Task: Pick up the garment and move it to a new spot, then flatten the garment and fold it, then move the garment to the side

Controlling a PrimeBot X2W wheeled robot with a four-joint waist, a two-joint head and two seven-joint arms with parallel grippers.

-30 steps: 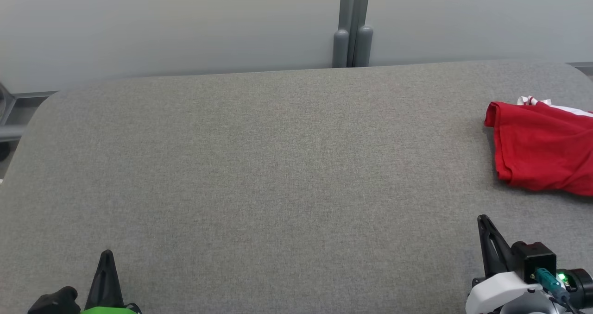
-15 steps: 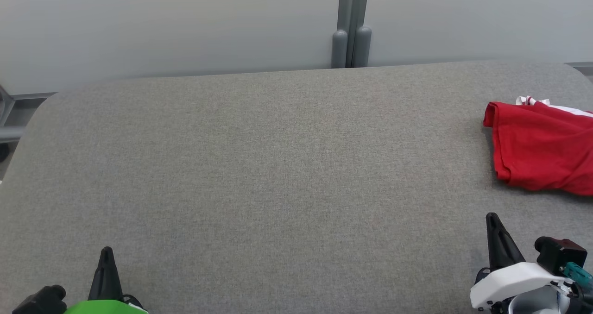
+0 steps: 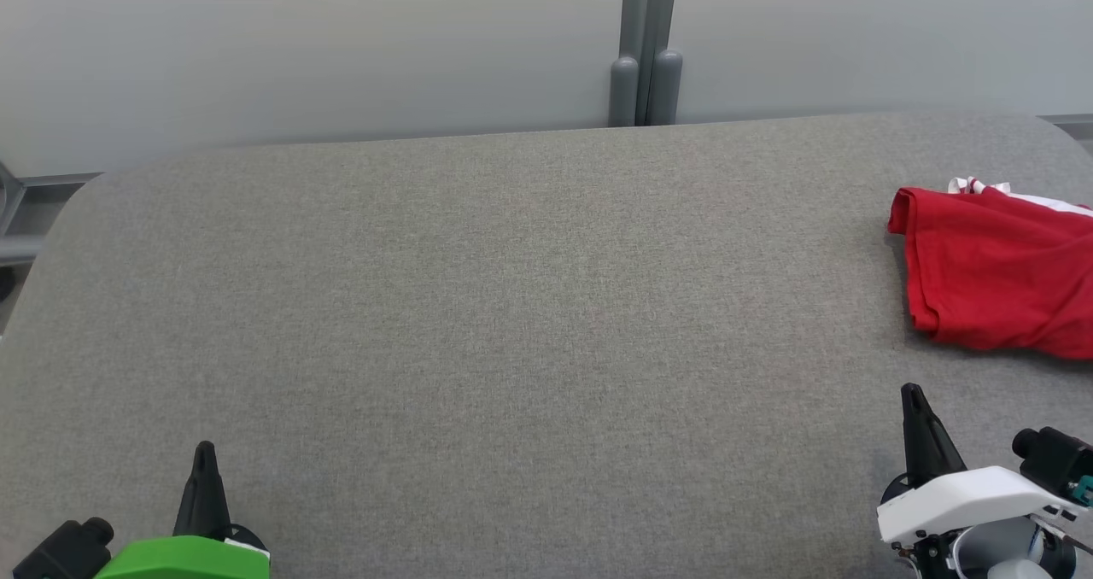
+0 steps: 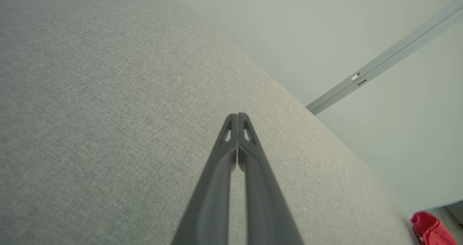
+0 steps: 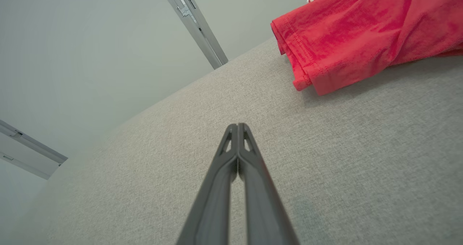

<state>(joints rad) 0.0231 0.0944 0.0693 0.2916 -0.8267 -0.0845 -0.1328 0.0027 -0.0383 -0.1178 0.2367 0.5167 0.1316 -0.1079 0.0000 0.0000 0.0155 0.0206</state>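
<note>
Lying on gray table (image 3: 512, 306), red garment (image 3: 995, 276), L pincer (image 3: 204, 451), R pincer (image 3: 911, 391) both closed, empty

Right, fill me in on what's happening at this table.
Nothing is being handled at this moment. A red garment lies loosely bunched at the right end of the grey table, partly cut off by the head view's edge. Both of the robot's arms sit low at the near edge. The left pincer and the right pincer are both shut and empty, and the right one is nearer the garment but clear of it. Whether the garment is waiting to be picked up or already set aside, I cannot tell.
</note>
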